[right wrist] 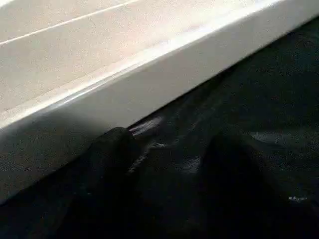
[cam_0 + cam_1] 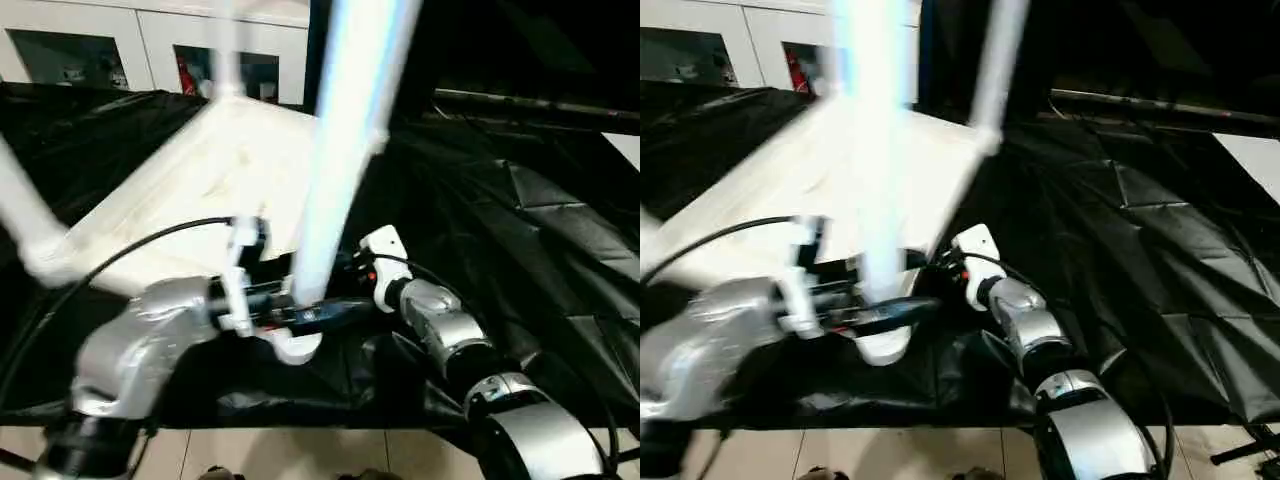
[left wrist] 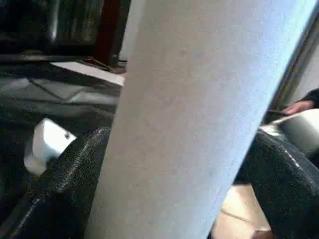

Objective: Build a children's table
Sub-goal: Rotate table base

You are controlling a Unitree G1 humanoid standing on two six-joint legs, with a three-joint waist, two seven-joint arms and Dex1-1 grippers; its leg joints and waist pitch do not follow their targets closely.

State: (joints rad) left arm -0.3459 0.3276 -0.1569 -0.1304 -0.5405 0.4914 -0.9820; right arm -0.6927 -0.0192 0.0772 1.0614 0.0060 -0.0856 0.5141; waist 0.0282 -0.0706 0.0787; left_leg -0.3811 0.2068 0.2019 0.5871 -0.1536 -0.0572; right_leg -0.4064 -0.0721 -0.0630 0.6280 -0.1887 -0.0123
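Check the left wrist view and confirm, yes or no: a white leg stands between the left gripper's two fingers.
Yes: the white leg stands between the two black fingers of the left gripper.

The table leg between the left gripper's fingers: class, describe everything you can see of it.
The leg is a long, smooth white tube, plastic by its look. It stands nearly upright, leaning slightly, its foot in the round socket at the near corner of the overturned white tabletop. The left gripper has one black finger on each side of it, low on the tube. Its upper end runs out of the picture.
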